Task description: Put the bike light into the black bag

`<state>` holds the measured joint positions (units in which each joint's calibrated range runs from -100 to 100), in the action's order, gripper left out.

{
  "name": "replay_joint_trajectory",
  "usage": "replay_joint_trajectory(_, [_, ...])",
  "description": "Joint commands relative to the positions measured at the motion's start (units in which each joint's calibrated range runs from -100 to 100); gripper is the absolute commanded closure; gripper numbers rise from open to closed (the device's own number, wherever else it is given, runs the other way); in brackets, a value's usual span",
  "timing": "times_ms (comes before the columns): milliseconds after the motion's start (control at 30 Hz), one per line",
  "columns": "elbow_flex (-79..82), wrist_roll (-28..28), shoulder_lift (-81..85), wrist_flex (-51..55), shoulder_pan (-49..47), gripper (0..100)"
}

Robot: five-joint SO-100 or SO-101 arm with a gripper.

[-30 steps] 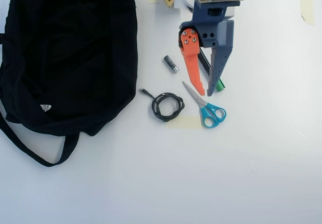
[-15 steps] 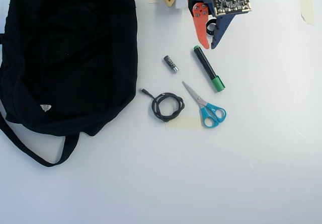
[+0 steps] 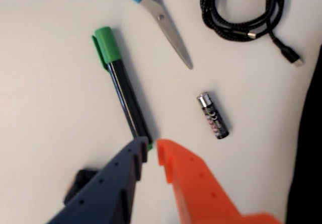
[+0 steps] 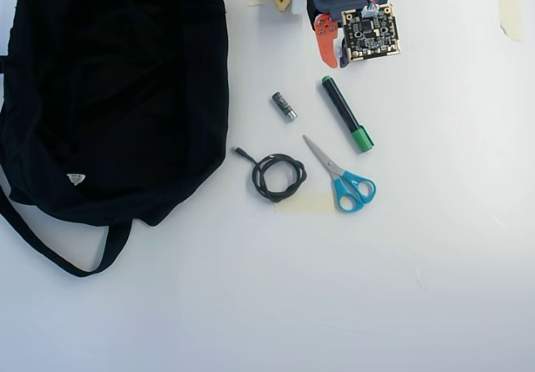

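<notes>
In the wrist view a small black chunky piece, the bike light (image 3: 80, 183), lies on the white table at the lower left. It is outside the jaws, partly hidden behind the dark blue finger (image 3: 113, 189). My gripper (image 3: 152, 148) is shut: the blue and orange fingertips almost meet, with nothing between them. In the overhead view the gripper (image 4: 334, 61) hangs at the top centre under its camera board, which covers the bike light. The black bag (image 4: 109, 96) fills the left side, far from the gripper, and its edge (image 3: 309, 158) shows at the right in the wrist view.
A green-capped marker (image 4: 347, 114) (image 3: 123, 95) lies just past the fingertips. Beside it are a grey battery (image 4: 284, 105) (image 3: 213, 116), blue-handled scissors (image 4: 341, 174) (image 3: 161, 17) and a coiled black cable (image 4: 278, 177) (image 3: 241, 7). The arm's base stands at the top edge.
The gripper has pulled back from over the marker to the top of the overhead view and tipped downward. Its jaws have stayed nearly shut.
</notes>
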<state>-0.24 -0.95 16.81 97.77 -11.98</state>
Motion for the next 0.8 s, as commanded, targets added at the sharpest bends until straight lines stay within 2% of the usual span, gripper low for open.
replay_joint_trajectory(0, [-0.8, -4.3, 0.0, 1.4, -1.9, 98])
replay_joint_trajectory(167, [0.0, -10.8, 0.0, 1.4, -1.6, 98])
replay_joint_trajectory(367, [6.0, -21.9, 0.1, 1.2, -2.4, 98])
replay_joint_trajectory(600, [8.5, -22.5, 0.3, 1.3, -7.1, 98])
replay_joint_trajectory(767, [11.6, -17.7, 0.1, 1.3, -10.8, 98])
